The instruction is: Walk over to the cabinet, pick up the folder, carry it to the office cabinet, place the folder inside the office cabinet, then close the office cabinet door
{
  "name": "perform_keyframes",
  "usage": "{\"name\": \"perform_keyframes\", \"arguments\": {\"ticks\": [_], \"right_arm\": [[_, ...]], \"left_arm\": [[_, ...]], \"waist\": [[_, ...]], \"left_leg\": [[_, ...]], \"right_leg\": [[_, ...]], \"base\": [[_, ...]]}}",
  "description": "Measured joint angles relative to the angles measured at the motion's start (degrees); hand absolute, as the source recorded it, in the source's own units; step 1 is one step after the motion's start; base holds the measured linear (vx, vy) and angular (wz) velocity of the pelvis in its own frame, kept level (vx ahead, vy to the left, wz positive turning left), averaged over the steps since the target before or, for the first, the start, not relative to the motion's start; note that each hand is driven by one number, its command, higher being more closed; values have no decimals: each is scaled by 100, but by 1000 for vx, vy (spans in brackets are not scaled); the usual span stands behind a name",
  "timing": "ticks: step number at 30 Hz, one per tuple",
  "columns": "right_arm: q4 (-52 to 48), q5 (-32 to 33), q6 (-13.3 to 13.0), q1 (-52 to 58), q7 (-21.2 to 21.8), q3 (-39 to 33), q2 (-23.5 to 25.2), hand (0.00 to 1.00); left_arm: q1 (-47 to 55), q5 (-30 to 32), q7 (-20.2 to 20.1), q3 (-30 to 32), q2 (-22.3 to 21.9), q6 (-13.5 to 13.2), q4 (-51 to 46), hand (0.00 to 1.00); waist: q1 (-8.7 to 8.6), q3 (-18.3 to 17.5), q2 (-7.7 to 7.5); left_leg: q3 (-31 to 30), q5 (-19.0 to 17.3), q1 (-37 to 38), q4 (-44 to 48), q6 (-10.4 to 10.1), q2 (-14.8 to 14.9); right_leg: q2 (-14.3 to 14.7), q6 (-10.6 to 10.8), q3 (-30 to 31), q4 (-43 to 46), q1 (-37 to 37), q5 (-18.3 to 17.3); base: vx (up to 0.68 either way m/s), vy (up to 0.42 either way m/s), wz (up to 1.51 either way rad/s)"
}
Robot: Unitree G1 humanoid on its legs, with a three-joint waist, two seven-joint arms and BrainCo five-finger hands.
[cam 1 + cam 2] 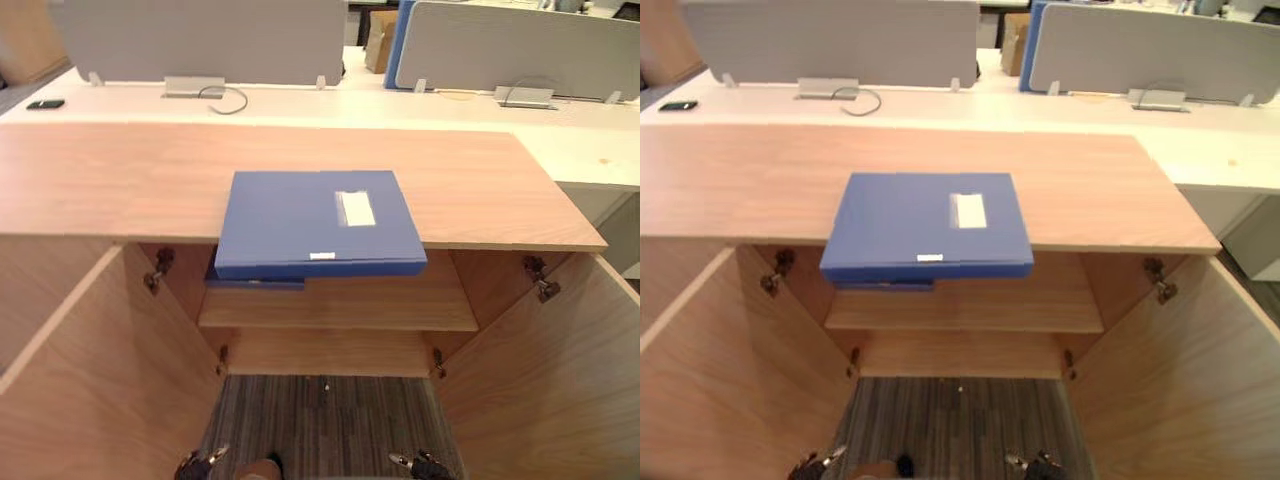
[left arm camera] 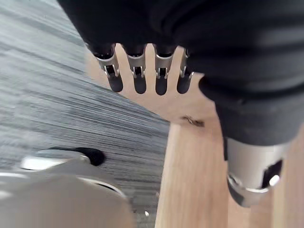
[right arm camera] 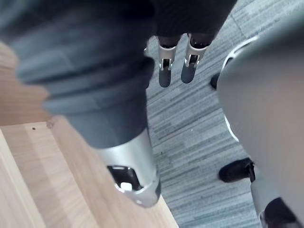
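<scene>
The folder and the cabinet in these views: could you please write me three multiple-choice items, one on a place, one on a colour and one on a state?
1. Where does the folder lie?
A) on the cabinet's top, overhanging its front edge
B) on the floor
C) on the white desk behind

2. What colour is the folder?
A) red
B) blue
C) green

3. How do the cabinet's doors stand?
A) both shut
B) one open, one shut
C) both open

Answers:
1 A: it rests flat on the wooden top, and its near edge juts out past the board.
2 B: its cover is blue, with a pale label on it.
3 C: the left door and the right door both swing out toward the camera, leaving the shelf inside in sight.
</scene>
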Motion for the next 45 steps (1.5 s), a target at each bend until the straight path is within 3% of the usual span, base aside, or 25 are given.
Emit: {"name": "perform_keyframes", "arguments": {"ticks": [1, 4, 6, 10, 14, 17, 21, 28, 33, 38, 41, 45], "right_arm": [[-13, -118, 2, -7, 60, 95, -31, 0], [-17, -304, 5, -22, 168, 354, -152, 0], [-19, -392, 12, -37, 247, 447, -260, 0], [-5, -664, 82, -92, 370, 674, -644, 0], [40, -781, 83, -100, 418, 937, -886, 0], [41, -799, 81, -167, 464, 1296, -883, 0], [80, -803, 74, -267, 462, 1464, -875, 0], [173, -806, 62, -416, 422, 1572, -873, 0], [309, -799, 55, -246, 364, 1547, -901, 0], [557, -765, 67, -39, 352, 1408, -893, 0], [703, -765, 89, -45, 362, 1261, -858, 0], [738, -746, 114, -46, 371, 1260, -832, 0]], "left_arm": [[-67, -294, -288, -473, 116, -10, -376, 0], [-86, -1148, -788, -1096, 227, -29, -1111, 0], [-79, -1680, -1093, -1789, 472, 46, -2121, 0], [-46, -2637, -1789, -2916, 1453, 89, -4617, 0], [-461, -2936, -2286, -3889, 2188, 90, -5370, 0], [-995, -3654, -2586, -4823, 2139, 229, -5426, 0], [-1599, -4110, -2786, -5554, 2019, 419, -5432, 0], [-2193, -4593, -2686, -5641, 1933, 447, -5439, 0], [-2257, -4590, -2252, -5227, 1917, 393, -6090, 0], [-2223, -4473, -1815, -3948, 1764, -146, -7616, 0], [-2032, -4168, -1657, -3799, 1622, -364, -7993, 0], [-1716, -3652, -1409, -3780, 1466, -370, -8122, 0]], "waist": [[-66, -28, 4], [-134, -52, 44], [-204, -59, 58], [-270, -85, 269], [-358, -143, 443], [-497, -154, 412], [-608, -192, 367], [-739, -317, 228], [-732, -323, 198], [-630, -326, 173], [-505, -382, 170], [-439, -423, 160]], "left_leg": [[63, 61, 31, -132, 62, -64], [179, 164, 103, -341, 78, -107], [193, 340, 103, -563, 69, -143], [196, 829, 229, -1287, 46, -188], [147, 863, 351, -1404, 13, -154], [150, 852, 377, -1425, 18, -128], [201, 858, 388, -1402, 44, -137], [141, 853, 463, -1400, 45, -93], [132, 781, 615, -1421, 18, -92], [61, 806, 616, -1429, 28, -115], [-29, 845, 593, -1430, 29, -127], [-113, 883, 583, -1431, 24, -127]], "right_leg": [[-60, -8, 1, -11, -56, 18], [-102, -8, 7, -22, -156, 18], [-95, -7, 2, -62, -259, 16], [-80, 94, 10, -206, -439, -68], [-21, 81, 119, -205, -441, -93], [12, 70, 193, -230, -440, -86], [21, 80, 288, -302, -439, -38], [86, 39, 321, -490, -304, 103], [76, 20, 321, -542, -134, 113], [41, 77, 316, -379, -178, 70], [33, 96, 266, -346, -169, 56], [37, 118, 169, -323, -137, 38]], "base": [[30, 118, -19], [-5, 53, -28], [-39, -13, -10], [-82, -51, -9], [-87, -14, -14], [-45, -8, -10], [25, -1, -10], [32, -20, -8], [-47, 9, -2], [-59, 17, 4], [-43, 6, 15], [-37, -5, 13]]}}
